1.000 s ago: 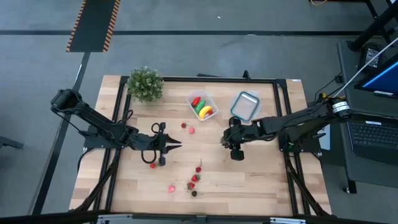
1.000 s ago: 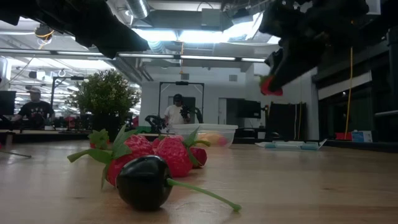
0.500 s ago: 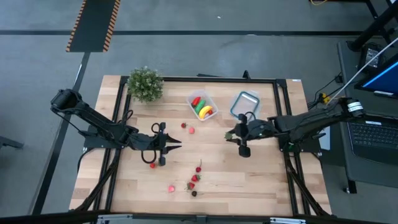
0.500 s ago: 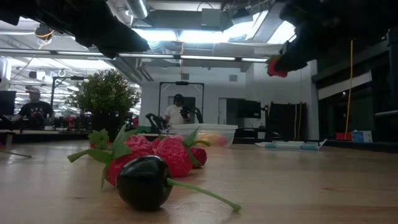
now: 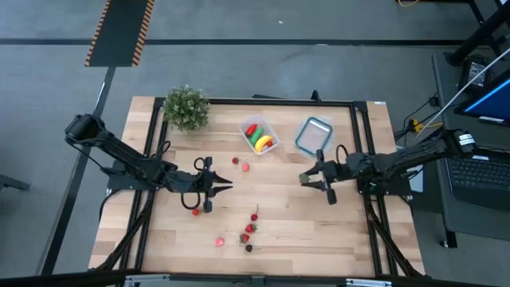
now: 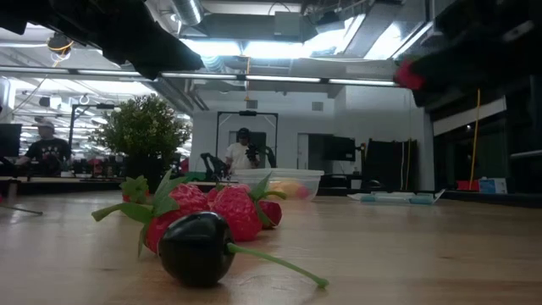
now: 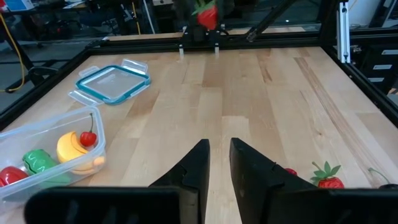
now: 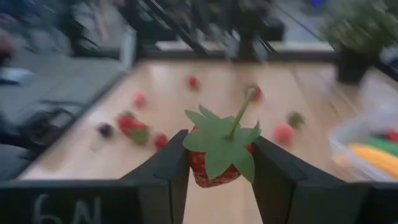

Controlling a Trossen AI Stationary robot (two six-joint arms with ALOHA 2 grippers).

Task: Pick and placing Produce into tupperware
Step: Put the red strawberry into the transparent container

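Note:
My right gripper (image 5: 307, 178) hovers right of the table's middle, shut on a red strawberry (image 8: 214, 173) with green leaves; in the low view that strawberry (image 6: 408, 74) hangs high above the wood. The clear tupperware (image 5: 259, 135) stands toward the far edge and holds a yellow banana, a green piece and a red pepper (image 7: 9, 176). Several loose strawberries (image 5: 249, 228) and a dark cherry (image 5: 249, 248) lie near the near edge. My left gripper (image 5: 229, 184) waits left of centre, its fingers (image 7: 200, 163) close together and empty. My right gripper pinches the strawberry's red body (image 8: 200, 169) between its two fingers (image 8: 169, 163), one on each side. The leaves and stem (image 8: 239, 115) face back toward the wrist. The fingers come level from the table's right side, and the berry is lifted clear of the table.
A clear lid with a blue rim (image 5: 313, 134) lies right of the tub. A bushy potted plant (image 5: 186, 107) stands at the far left corner. Two small berries (image 5: 241, 164) lie between the tub and my left gripper. A black frame (image 5: 362, 135) borders the table.
My right gripper has carried the strawberry toward the table's right edge and upward, staying shut on it and turning about its wrist. Everything else has kept still.

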